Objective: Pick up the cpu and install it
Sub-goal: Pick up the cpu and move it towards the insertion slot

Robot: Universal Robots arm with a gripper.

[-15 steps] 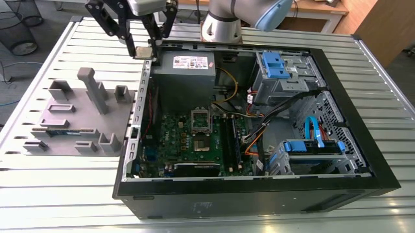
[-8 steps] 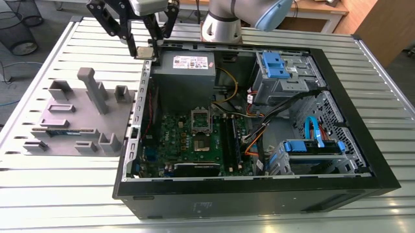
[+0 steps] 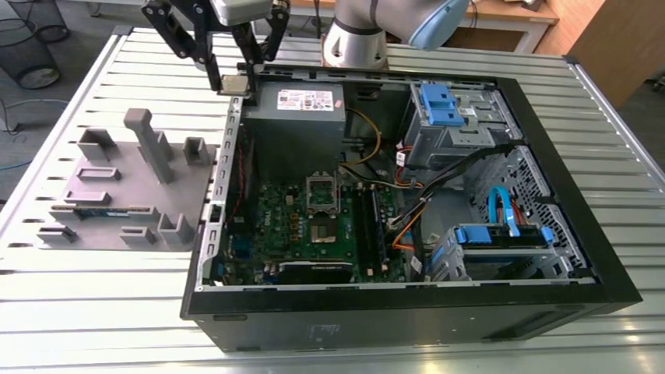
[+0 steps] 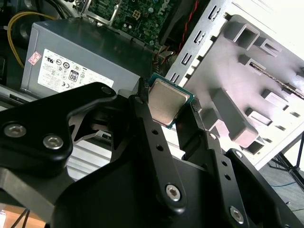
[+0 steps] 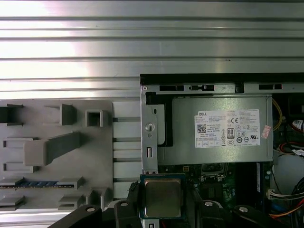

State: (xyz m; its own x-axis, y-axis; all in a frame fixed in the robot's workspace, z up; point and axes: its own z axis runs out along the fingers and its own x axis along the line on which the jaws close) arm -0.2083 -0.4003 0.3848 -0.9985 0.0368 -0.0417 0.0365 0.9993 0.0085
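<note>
Holding cpu [image 4: 166, 102] near power supply [image 4: 71, 61], tool [image 4: 167, 100] clamped on cpu's opposite edges; cpu underside hidden.

The slatted metal table [image 3: 104, 312] carries a grey moulded tray [image 3: 114, 187] and an open computer case [image 3: 416, 327], seemingly touching.

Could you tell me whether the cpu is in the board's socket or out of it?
Out: the small square silver-topped cpu sits clamped in the black claw, near the grey power supply box.
</note>
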